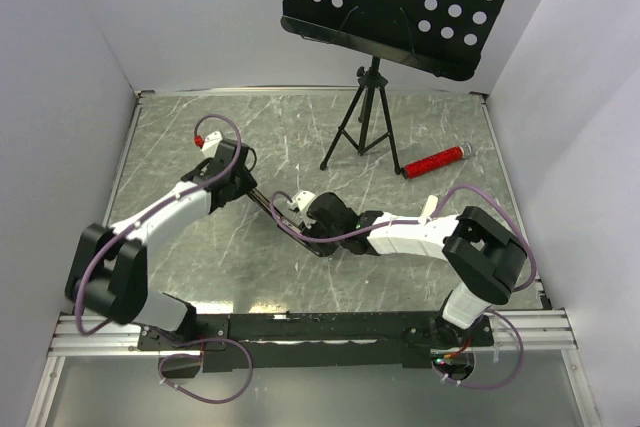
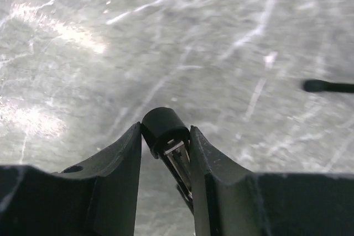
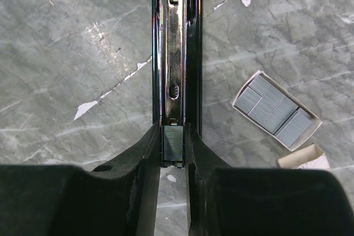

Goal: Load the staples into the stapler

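Right wrist view, bottom centre: right gripper (image 3: 172,136) narrow, pinching a short silvery-grey metal strip of staples (image 3: 172,146) by its two long sides. Strip at the near end of the long black stapler (image 3: 176,53), in line with its open shiny metal channel running straight up the middle of the frame. Seated in the channel or just above it: cannot tell.

Right of the stapler, middle right of frame: small tan-and-white cardboard box (image 3: 275,110), open, packed with grey staple strips side by side, lying on a diagonal. Tan flap of card (image 3: 303,157) just below it. Under everything, grey marbled table (image 3: 66,53).

Left wrist view, lower centre: left gripper (image 2: 165,131) closed to a narrow gap on the stapler's rounded black end, both fingers touching it.

Top view: both grippers meeting left of centre. Red cylinder (image 1: 434,161) right of centre, well apart from them. Black tripod (image 1: 365,122) above centre, carrying a perforated black stand.
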`<state>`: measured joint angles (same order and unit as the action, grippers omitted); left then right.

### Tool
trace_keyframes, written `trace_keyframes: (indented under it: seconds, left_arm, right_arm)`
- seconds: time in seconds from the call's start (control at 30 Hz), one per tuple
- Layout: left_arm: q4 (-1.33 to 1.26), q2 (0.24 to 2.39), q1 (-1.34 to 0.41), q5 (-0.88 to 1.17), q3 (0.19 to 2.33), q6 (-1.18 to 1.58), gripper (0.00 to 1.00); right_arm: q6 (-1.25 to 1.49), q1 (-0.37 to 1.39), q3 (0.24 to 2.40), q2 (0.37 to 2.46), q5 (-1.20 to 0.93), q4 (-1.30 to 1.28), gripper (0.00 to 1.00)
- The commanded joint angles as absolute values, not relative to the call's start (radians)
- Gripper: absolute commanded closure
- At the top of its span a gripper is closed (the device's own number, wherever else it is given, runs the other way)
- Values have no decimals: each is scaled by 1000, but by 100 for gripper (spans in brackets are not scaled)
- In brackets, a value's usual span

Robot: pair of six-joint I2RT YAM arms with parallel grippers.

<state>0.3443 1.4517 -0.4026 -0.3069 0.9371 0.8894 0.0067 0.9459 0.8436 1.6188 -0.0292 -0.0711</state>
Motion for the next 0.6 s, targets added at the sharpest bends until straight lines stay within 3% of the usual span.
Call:
trace_keyframes:
  seconds: [0.0,0.4,0.57]
  left_arm:
    - [313,1338,-520,-311,871,937,81]
    - [72,1203,-615,-390,684,836,59]
    - [-42,1174,-678,-434,635,735,44]
  right_arm:
    - [71,936,830,1594,-23,63,100]
    - [112,936,795,1566,-41,95,100]
    - [124,934,766,1545,-49,113,100]
